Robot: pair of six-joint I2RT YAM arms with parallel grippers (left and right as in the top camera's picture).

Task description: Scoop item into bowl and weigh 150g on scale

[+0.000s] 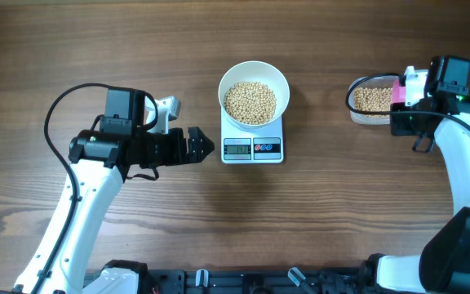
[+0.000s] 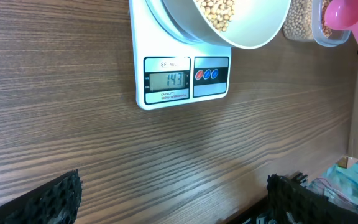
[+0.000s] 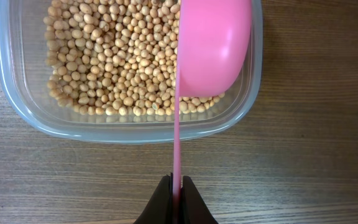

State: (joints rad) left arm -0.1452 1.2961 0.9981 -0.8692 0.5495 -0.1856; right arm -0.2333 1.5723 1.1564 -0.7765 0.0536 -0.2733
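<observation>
Clenched on the thin pink handle at the bottom of the right wrist view, the right hand [image 3: 177,185] grips the scoop [image 3: 211,50]. Its long axis runs straight out from the fingers, handle first and cup at the far end. The scoop is rolled on edge, so the handle shows as a narrow line and the cup bulges to the right of that view. The cup sits over the right part of the tub [image 3: 17,106], above loose beans [image 3: 104,62] — whether it touches them I cannot tell. From overhead the scoop points left, toward the scale [image 1: 252,150] in the middle of the bench [image 1: 325,220], its cup over the tub. On the scale stands the bowl [image 1: 224,86], holding a heap of beans. The display faces the robot's edge and reads 143. Just beside the scale on its left, the left hand [image 1: 202,148] points at it — fingers spread wide, holding nothing.
</observation>
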